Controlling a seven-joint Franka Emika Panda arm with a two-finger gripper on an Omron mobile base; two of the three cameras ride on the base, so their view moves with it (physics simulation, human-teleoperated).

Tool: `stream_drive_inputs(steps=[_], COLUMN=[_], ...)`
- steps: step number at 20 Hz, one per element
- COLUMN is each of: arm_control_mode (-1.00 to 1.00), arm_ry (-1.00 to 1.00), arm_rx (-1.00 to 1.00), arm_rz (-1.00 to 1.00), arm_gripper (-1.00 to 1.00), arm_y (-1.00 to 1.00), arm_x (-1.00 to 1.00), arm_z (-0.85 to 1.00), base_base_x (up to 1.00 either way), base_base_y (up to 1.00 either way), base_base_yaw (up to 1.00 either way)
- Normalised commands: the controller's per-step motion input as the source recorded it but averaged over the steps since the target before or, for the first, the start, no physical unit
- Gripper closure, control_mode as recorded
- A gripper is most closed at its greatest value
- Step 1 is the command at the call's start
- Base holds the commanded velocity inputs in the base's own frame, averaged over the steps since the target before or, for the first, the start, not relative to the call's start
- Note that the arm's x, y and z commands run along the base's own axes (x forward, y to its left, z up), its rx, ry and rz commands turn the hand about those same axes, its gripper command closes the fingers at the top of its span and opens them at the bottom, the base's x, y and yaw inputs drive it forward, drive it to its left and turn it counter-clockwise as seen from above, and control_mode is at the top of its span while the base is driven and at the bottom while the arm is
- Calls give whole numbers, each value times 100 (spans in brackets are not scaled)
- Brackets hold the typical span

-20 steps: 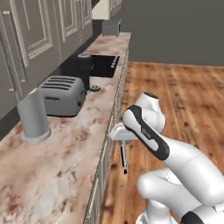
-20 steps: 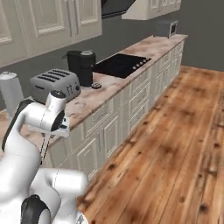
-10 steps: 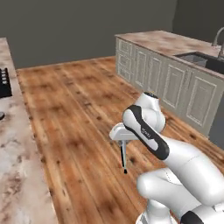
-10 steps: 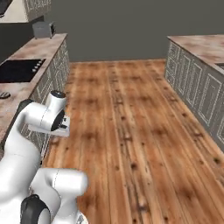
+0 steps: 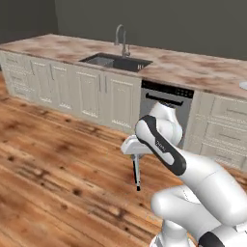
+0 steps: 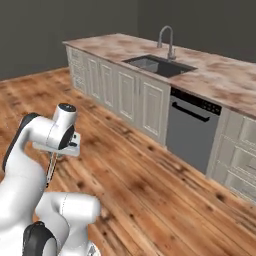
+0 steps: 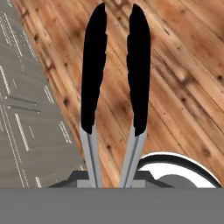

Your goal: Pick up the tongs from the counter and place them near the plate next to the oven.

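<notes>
The gripper [image 5: 135, 153] hangs over the wooden floor [image 5: 53, 178] in front of a run of cream cabinets [image 5: 82, 94], with its fingers pinched on the top of the tongs [image 5: 136, 172], which hang straight down from it as a thin grey rod with a dark tip. In the left base view the tongs stand out clearly against the floor, below the white hand and well above the boards. The right base view shows the same hold from the other side: the gripper [image 6: 56, 151] sits under the arm's bent wrist, and the tongs [image 6: 51, 169] are a pale sliver partly lost against the robot's own white body, so their lower end is hard to make out there. The hand view looks down along the tongs [image 7: 114, 87] and shows what neither base view does: two separate arms, silver near the hand and ending in long black tips, spreading slightly apart above the floor [image 7: 175, 74], with a grey panelled surface [image 7: 26, 131] along the left edge. Both base views take in the marbled counter [image 5: 193, 70] with a sink [image 5: 116, 61] and tall tap [image 5: 121, 41], and a grey dishwasher [image 6: 192, 129] set among the cabinets beside the sink.
</notes>
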Motion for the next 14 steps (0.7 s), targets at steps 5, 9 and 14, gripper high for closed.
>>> stream_drive_inputs(steps=[5,9,14], arm_control_mode=[100,100,100], arm_ry=[0,0,0], arm_rx=[0,0,0], arm_rz=[0,0,0], arm_gripper=[100,100,100], arm_y=[0,0,0], arm_x=[0,0,0], arm_z=[0,0,0], base_base_x=[2,10,45], base_base_y=[-12,-13,-33], base_base_yaw=[-83,-75,-31])
